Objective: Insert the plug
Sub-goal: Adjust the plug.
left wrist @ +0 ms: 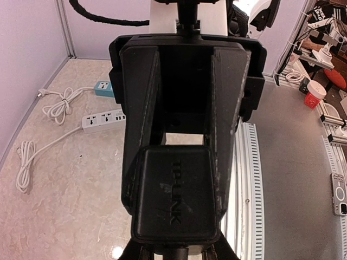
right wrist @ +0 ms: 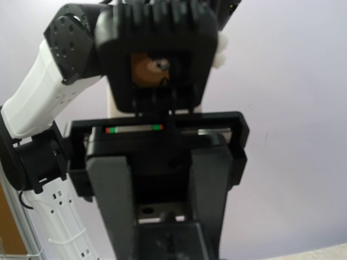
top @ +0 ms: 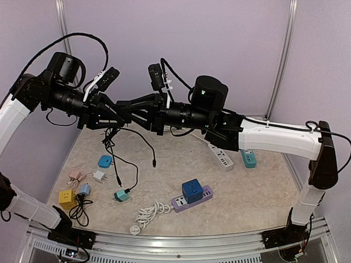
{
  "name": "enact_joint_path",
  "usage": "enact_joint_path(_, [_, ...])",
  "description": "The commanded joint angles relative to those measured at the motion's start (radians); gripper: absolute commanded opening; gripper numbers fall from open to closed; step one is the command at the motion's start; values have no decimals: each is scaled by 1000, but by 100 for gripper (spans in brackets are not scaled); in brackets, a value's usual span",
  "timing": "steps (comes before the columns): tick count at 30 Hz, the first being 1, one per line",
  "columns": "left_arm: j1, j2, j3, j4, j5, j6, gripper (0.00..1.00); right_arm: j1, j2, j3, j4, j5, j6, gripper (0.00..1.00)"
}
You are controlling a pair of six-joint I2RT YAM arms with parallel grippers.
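The plug [left wrist: 173, 200], a black TP-LINK adapter, sits in mid-air left of centre in the overhead view, pinched between both claws. The right claw [top: 119, 107] [top: 129, 111] is clenched on it, and the left claw grips it too (tips nose to nose). A black cable [top: 152, 153] dangles beneath them. Well below, on the tabletop [top: 252, 192], lies a purple power strip [top: 204, 196].
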Motion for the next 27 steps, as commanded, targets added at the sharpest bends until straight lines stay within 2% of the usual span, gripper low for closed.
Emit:
enact_joint_path(1, [-6,-5,12,-1,25,21,0,9,26,-4,14,13,9,0])
enact_joint_path(4, [-6,-9,7,0,-18,26,0,10,25,5,-17,33,9,1])
enact_joint_path(7, [-6,-15,-6,14,-97,26,0,10,16,13,-73,116,10,43])
enact_joint_path(8, [-6,-17,-11,21,-125,22,0,10,14,16,-89,142,13,53])
enact_joint_path(12, [-6,-16,-36,64,-212,-18,0,14,12,36,-130,199,50,75])
enact_joint_path(14, [-6,-14,-52,88,-247,-36,0,25,6,42,-149,246,58,78])
enact_joint_path(17, [-13,-13,-71,108,-317,-47,0,54,-11,51,-188,400,74,78])
enact_joint_path(22, [-24,-15,-86,133,-405,-59,0,85,11,129,-351,656,187,73])
enact_joint_path(27, [-32,-12,-86,137,-418,-63,0,111,55,183,-416,727,187,72])
